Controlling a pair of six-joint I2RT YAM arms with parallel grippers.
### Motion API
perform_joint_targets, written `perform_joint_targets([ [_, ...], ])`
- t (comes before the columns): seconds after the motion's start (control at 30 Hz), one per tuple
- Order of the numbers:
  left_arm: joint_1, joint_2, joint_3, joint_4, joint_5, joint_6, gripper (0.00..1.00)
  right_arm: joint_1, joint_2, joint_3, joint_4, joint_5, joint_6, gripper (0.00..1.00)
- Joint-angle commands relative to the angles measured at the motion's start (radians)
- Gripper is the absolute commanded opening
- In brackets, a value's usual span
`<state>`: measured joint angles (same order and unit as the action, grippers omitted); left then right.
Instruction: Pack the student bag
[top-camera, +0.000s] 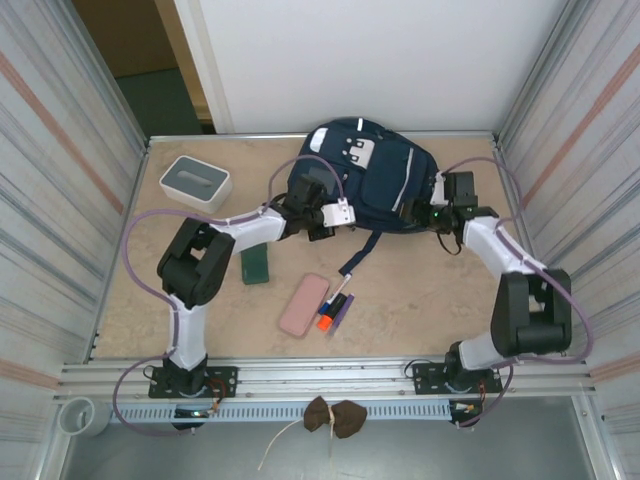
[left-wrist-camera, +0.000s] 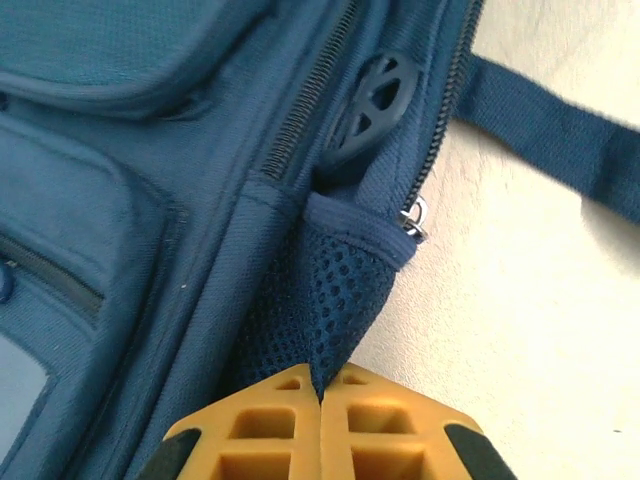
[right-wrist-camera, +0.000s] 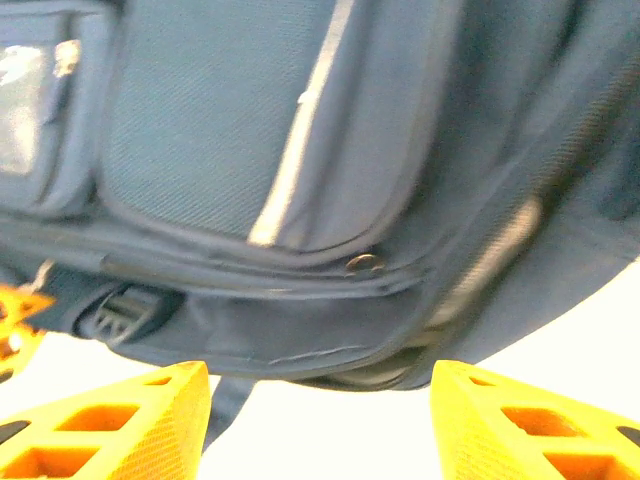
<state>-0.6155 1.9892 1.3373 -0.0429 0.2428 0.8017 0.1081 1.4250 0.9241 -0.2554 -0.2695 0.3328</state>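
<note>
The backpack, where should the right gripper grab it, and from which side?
Take the backpack by the rolled side edge facing the right gripper, coming in level from the robot's right. That edge bulges out between its open jaws and looks thin enough to pinch. The left gripper is shut on the opposite mesh pocket.

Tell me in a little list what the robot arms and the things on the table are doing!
bag: student bag, lying at the table's far middle
left pincer: shut on the bag's mesh pocket
right pincer: open, at the bag's other side
outside the bag: pink case, green block, pens, white box
</note>
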Motion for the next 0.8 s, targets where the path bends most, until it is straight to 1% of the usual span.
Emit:
perform_joint_targets([
  [0.0, 0.033, -0.096, 0.043, -0.047, 0.131, -0.158, 0.00, 0.100, -0.085, -0.104, 0.143, -0.023, -0.051, 0.58],
  [0.1, 0.051, -0.105, 0.060, -0.065, 0.178, -0.195, 0.00, 0.190, -0.128, -0.214, 0.305, 0.015, -0.055, 0.57],
  [0.2, 0.062, -0.105, 0.080, -0.080, 0.220, -0.220, 0.00, 0.284, -0.114, -0.298, 0.482, 0.069, -0.069, 0.53],
  [0.23, 0.063, -0.105, 0.084, -0.083, 0.227, -0.226, 0.00, 0.319, -0.099, -0.312, 0.521, 0.102, -0.084, 0.52],
  [0.3, 0.067, -0.104, 0.089, -0.082, 0.245, -0.238, 0.00, 0.399, -0.052, -0.333, 0.604, 0.205, -0.124, 0.51],
  [0.4, 0.069, -0.104, 0.092, -0.081, 0.259, -0.247, 0.00, 0.480, 0.026, -0.350, 0.723, 0.319, -0.166, 0.51],
  [0.53, 0.071, -0.104, 0.097, -0.080, 0.271, -0.256, 0.00, 0.538, 0.129, -0.351, 0.866, 0.436, -0.209, 0.51],
  [0.77, 0.071, -0.107, 0.098, -0.080, 0.285, -0.260, 0.00, 0.558, 0.297, -0.299, 1.027, 0.535, -0.228, 0.49],
])
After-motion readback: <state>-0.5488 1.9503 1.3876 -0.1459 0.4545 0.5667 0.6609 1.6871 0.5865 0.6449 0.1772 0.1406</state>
